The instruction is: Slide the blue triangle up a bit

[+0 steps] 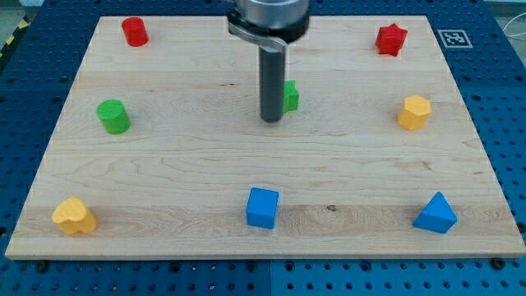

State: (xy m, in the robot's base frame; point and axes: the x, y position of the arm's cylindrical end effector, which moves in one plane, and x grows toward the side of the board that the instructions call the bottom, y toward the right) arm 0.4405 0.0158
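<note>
The blue triangle [435, 214] lies near the view's bottom right corner of the wooden board [181, 173]. My tip [270, 120] stands near the board's middle top, far to the upper left of the blue triangle. It sits just left of a green block [291, 96] that the rod partly hides.
A blue cube [262, 207] lies at bottom centre. A yellow block [74, 215] is at bottom left, a green cylinder [113, 116] at left, a red cylinder [135, 31] at top left, a red star [391, 39] at top right, a yellow hexagon [414, 112] at right.
</note>
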